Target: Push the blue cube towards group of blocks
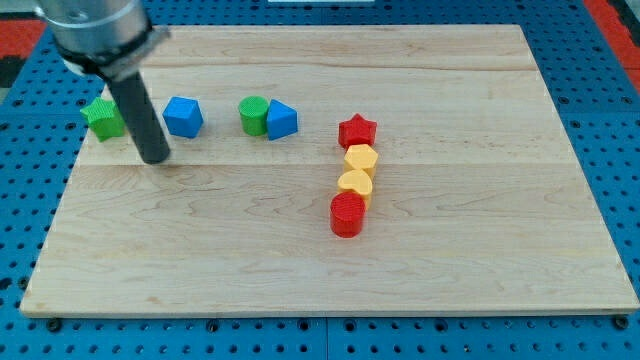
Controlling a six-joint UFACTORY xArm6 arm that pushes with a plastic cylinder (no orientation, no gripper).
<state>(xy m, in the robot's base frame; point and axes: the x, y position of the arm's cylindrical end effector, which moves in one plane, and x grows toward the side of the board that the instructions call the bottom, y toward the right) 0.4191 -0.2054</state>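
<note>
The blue cube [183, 116] lies on the wooden board at the view's upper left. My tip [155, 158] rests on the board just below and left of it, between it and a green star block [102, 117]. The rod rises toward the view's top left. To the right, a green cylinder [254, 115] touches a blue wedge-shaped block [282, 120]. Further right, a red star [357, 131], a yellow hexagon [360, 158], a yellow heart-like block [355, 184] and a red cylinder [347, 214] form a column.
The wooden board [480, 240] lies on a blue pegboard table [610, 120]. The arm's grey body [95, 30] hangs over the board's upper left corner.
</note>
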